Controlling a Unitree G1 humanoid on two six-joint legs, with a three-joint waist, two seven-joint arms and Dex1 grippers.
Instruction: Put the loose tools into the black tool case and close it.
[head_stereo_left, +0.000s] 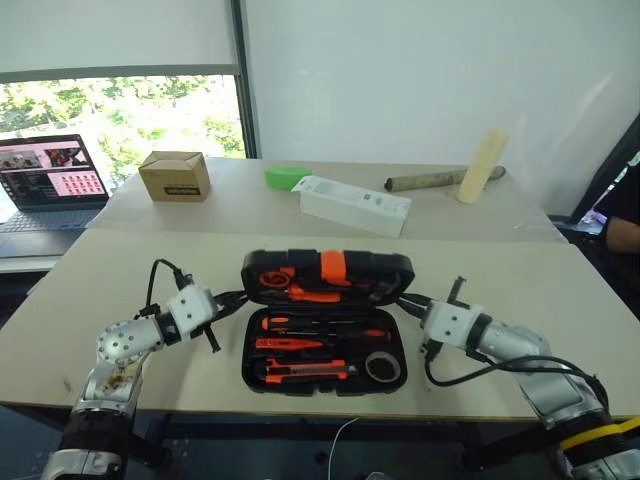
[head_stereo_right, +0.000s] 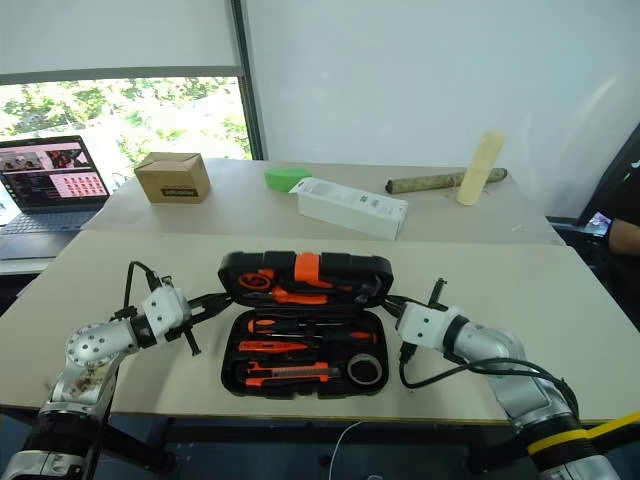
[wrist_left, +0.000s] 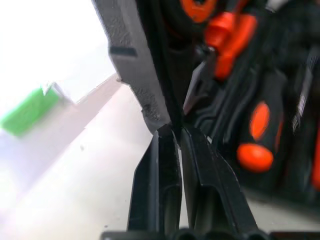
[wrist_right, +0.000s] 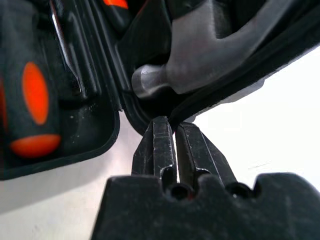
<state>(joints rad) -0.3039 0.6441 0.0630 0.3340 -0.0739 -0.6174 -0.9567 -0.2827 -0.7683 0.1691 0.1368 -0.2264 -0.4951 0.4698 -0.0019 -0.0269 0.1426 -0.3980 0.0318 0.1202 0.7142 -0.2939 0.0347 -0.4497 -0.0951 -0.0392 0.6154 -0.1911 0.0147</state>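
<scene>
White wall (head_stereo_left: 420, 70), bright window (head_stereo_left: 120, 120) with lowered blind (head_stereo_left: 110, 35), two beige tables (head_stereo_left: 130, 290) pushed together

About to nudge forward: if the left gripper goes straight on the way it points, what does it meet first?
The left gripper, shut, already sits at the raised lid's edge of the black tool case; it would likely press into that lid straightaway.

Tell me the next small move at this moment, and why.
Probably swing the lid forward and down over the base. Both the left gripper and the right gripper sit shut at the lid's side edges near the hinge, the lid stands half raised, and the screwdrivers, utility knife and tape roll already lie in the black tool case.
</scene>
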